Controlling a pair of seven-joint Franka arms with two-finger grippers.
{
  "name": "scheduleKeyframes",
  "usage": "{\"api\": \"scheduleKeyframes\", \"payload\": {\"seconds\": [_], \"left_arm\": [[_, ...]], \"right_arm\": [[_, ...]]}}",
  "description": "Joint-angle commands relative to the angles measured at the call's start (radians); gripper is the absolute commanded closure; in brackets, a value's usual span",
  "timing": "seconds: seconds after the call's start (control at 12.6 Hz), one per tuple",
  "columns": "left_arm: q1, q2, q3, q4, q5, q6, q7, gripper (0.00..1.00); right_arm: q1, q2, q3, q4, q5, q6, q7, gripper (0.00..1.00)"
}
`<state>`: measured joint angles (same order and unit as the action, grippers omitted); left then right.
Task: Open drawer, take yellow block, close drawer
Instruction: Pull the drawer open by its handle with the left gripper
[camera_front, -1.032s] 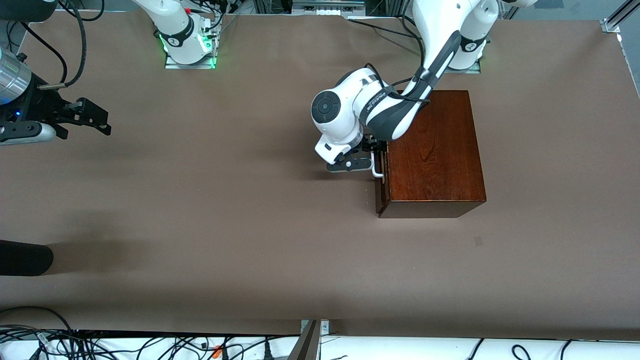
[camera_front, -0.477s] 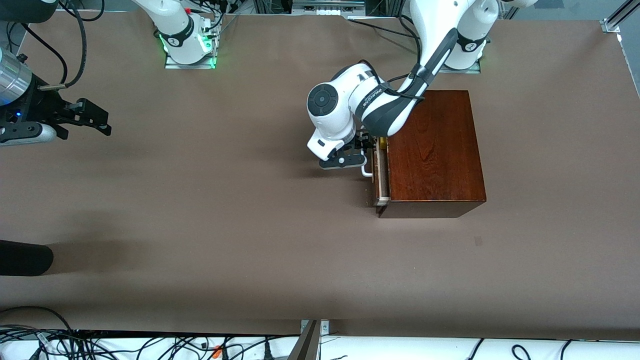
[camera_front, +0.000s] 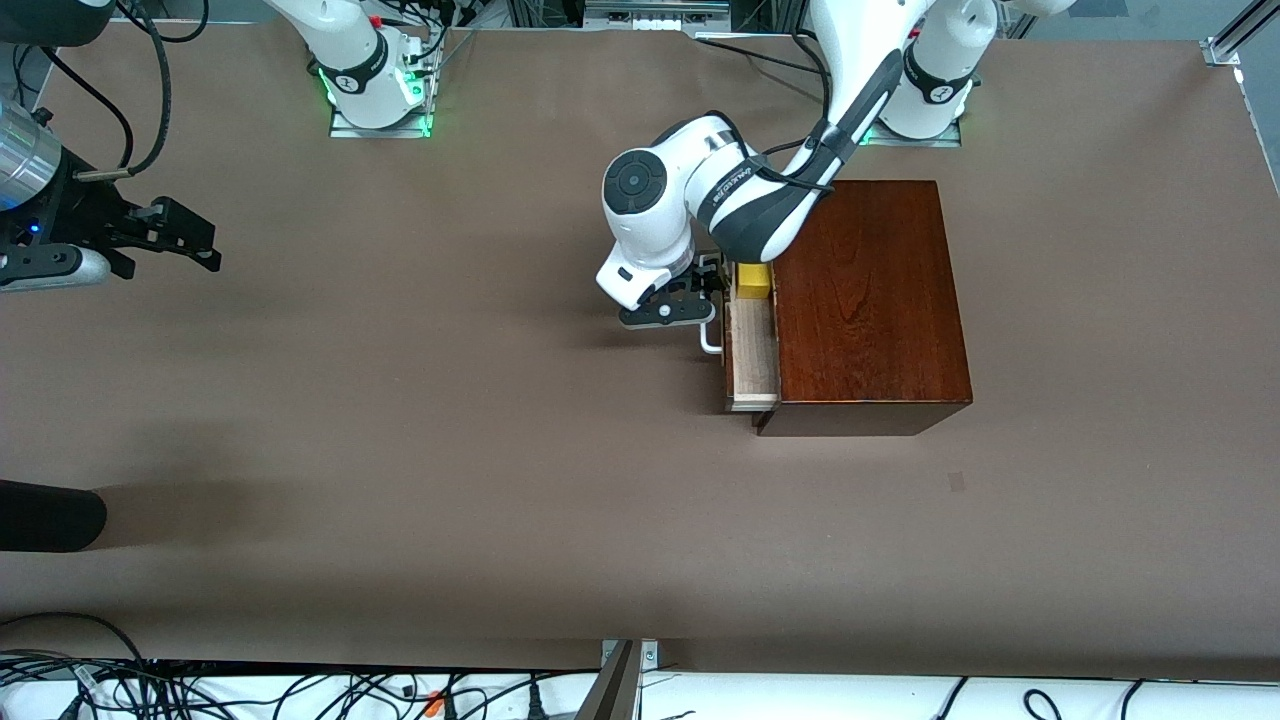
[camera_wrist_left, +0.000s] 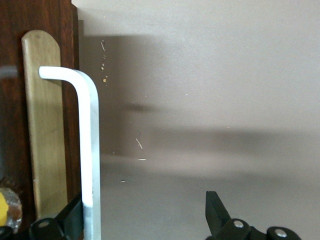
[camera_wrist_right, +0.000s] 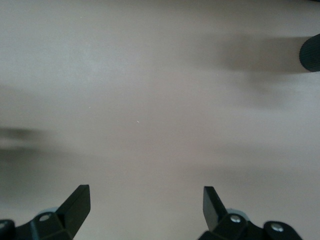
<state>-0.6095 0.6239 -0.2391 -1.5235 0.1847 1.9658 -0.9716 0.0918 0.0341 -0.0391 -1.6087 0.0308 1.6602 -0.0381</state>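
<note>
While the drawer (camera_front: 752, 345) stood partly drawn out, its white handle (camera_wrist_left: 89, 150) was hooked between the spread fingers of the left claw (camera_front: 706, 300); the yellow block (camera_front: 753, 280) was seen inside; the right claw (camera_wrist_right: 145, 207) was held agape, empty, over bare desk (camera_front: 450, 420).

I'm looking down on a wide table (camera_front: 420, 420) covered in a matte brown sheet, evenly lit, with soft shadows smudged across it. At the edge nearest the front camera I see a white strip (camera_front: 900, 695) strewn with tangled black cables (camera_front: 120, 685), and a metal bracket (camera_front: 620, 680) at its middle. Along the opposite edge more cables (camera_front: 760, 55) trail, and green lights (camera_front: 375, 125) glow there. An aluminium rail (camera_front: 1235, 35) crosses one corner.
</note>
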Motion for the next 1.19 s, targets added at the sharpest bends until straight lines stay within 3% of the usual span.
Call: {"api": "scheduleKeyframes", "payload": {"seconds": [0.0,0.64,0.87,1.11], "left_arm": [[-0.016,0.008,0.001,0.02,-0.045,0.024,-0.015,0.0],[-0.01,-0.015,0.003,0.02,-0.036,0.038,-0.001,0.0],[0.002,-0.082,0.012,0.049,-0.033,-0.132,0.104,0.0],[0.058,-0.104,0.026,0.217,-0.034,-0.373,0.235,0.0]], "right_arm": [[-0.009,0.004,0.002,0.012,-0.008,-0.014,0.014,0.0],[-0.009,0.006,0.001,0.012,-0.008,-0.014,0.012,0.0],[-0.009,0.006,0.001,0.012,-0.008,-0.014,0.012,0.0],[-0.009,0.004,0.001,0.012,-0.008,-0.014,0.012,0.0]]}}
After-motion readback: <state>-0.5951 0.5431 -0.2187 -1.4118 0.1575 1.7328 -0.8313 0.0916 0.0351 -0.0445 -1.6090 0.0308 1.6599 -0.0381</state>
